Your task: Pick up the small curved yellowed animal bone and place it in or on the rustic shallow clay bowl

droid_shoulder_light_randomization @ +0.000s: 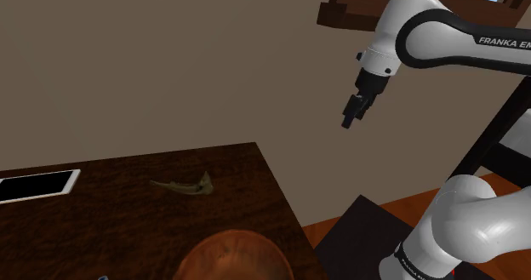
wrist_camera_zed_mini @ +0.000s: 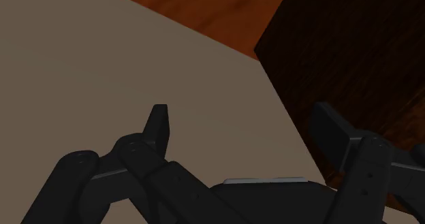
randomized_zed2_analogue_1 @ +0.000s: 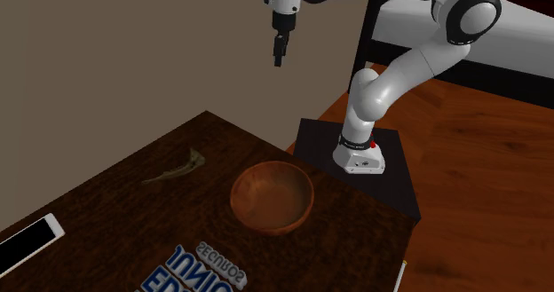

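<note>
Clearly, the gripper (droid_shoulder_light_randomization: 351,117) (wrist_camera_zed_mini: 242,120) is spread wide, with nothing clasped. The bone (droid_shoulder_light_randomization: 183,185) (randomized_zed2_analogue_1: 173,170) is seen lying on the dark table (droid_shoulder_light_randomization: 85,227), near the bowl (randomized_zed2_analogue_1: 266,219).

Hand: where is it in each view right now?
Shoulder view: hand upper right, high, right of the table corner.
Second exterior view: hand top centre, against the beige wall.
Wrist view: hand open, wall between its fingers.
Shared landmark: the dark wooden table.

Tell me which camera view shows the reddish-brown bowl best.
The second exterior view: the whole bowl stands on the dark table, rim and hollow clear. In the shoulder view the bottom edge cuts the bowl, leaving its far part. The wrist view faces the wall beside the table.
</note>
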Tool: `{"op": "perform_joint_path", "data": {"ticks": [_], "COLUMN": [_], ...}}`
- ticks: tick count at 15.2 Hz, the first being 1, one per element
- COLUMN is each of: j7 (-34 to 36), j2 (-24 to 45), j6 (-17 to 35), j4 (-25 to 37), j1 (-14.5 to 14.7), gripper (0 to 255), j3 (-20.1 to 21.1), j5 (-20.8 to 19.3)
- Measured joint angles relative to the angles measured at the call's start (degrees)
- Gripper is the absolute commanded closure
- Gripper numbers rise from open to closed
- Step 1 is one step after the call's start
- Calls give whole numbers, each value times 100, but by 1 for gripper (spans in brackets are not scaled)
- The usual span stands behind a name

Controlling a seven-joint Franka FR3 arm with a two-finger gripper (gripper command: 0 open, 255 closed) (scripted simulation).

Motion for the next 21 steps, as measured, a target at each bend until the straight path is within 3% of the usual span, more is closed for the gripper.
{"op": "perform_joint_path", "data": {"ticks": [4, 15, 17, 19, 20, 21], "j7": [-11, -294, -436, -538, -695, -703], "j2": [202, 1322, 1500, 1879, 2087, 2096], "j6": [324, 2097, 2783, 4119, 4848, 5143], "j4": [-64, -175, -131, -10, 45, 43], "j1": [158, 1038, 1197, 1332, 1382, 1382], "gripper": [0, 0, 0, 0, 0, 0], "j3": [32, 188, 206, 332, 356, 356], "j5": [222, 1474, 2040, 2829, 3073, 3076]}}
